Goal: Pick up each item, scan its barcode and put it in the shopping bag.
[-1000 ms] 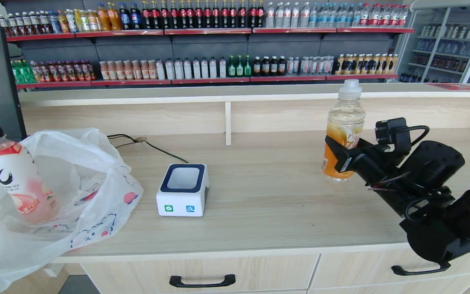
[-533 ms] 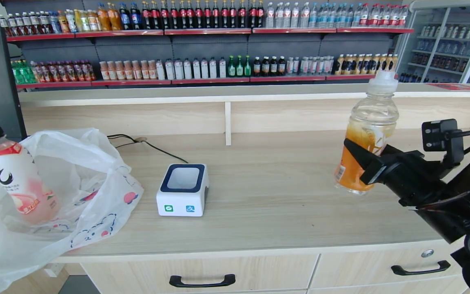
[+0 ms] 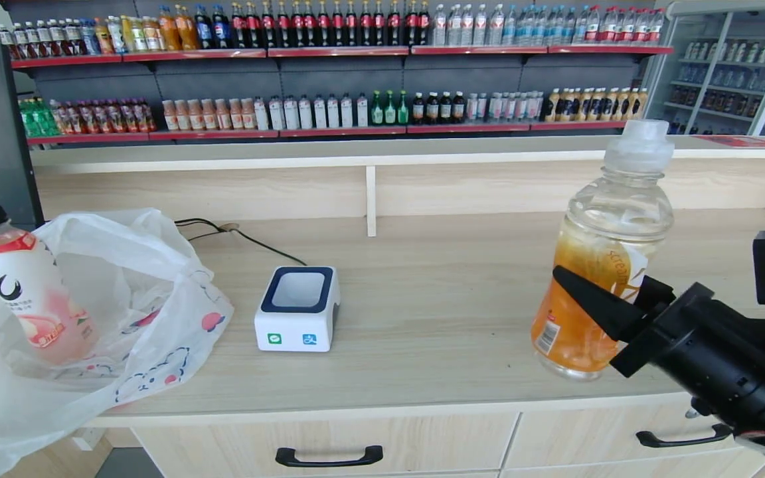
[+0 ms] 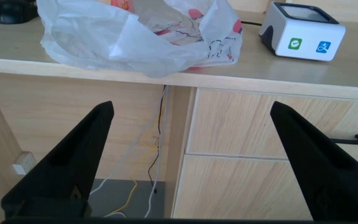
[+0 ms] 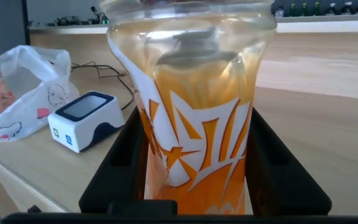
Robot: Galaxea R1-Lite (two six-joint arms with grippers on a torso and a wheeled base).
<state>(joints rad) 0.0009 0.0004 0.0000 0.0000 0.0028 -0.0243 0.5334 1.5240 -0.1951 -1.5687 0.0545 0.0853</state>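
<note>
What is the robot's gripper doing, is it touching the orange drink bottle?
Touching. In the right wrist view, the right gripper's black fingers press against both sides of the orange drink bottle, with no gap showing.

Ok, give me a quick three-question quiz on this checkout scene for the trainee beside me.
1. True or false: the left end effector is shut.
2. The right end effector grips: A) a can, B) an orange drink bottle, C) a carton?
3. What sits on the counter between the shopping bag and that bottle?
Key: 1 false, it is open. 2 B. 3 the barcode scanner.
</note>
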